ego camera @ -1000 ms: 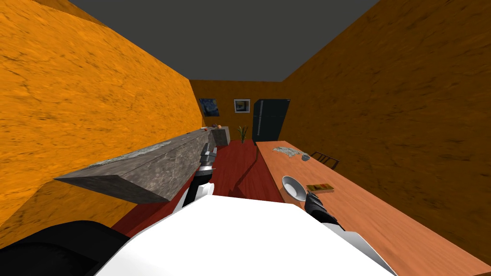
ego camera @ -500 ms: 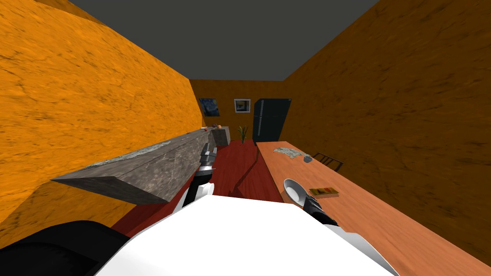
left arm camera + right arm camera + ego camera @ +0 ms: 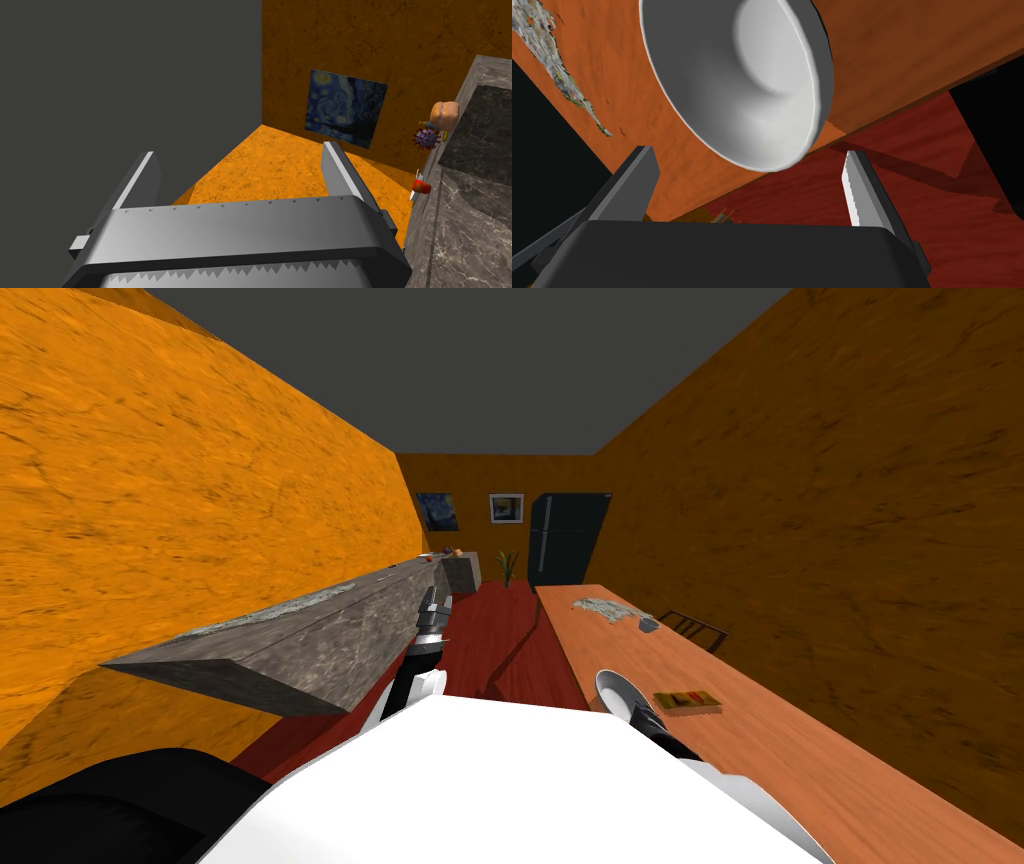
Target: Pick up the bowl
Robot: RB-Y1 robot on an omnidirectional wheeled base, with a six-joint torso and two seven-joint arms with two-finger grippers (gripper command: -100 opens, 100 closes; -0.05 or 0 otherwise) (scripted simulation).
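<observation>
With the right claw [image 3: 748,152] spread apart just short of the white bowl [image 3: 752,75] at the surface [image 3: 637,100] edge, ease forward, straddle the near rim, then close.

The left arm [image 3: 415,673] reaches straight ahead, its forearm angled upward. At its end the left pincer [image 3: 239,155] has both thin blade fingers parted wide. The right arm [image 3: 668,740] is held low and close in on the robot's right, pointing forward. The right pincer [image 3: 748,155] is also spread, with its two fingers standing well apart.
</observation>
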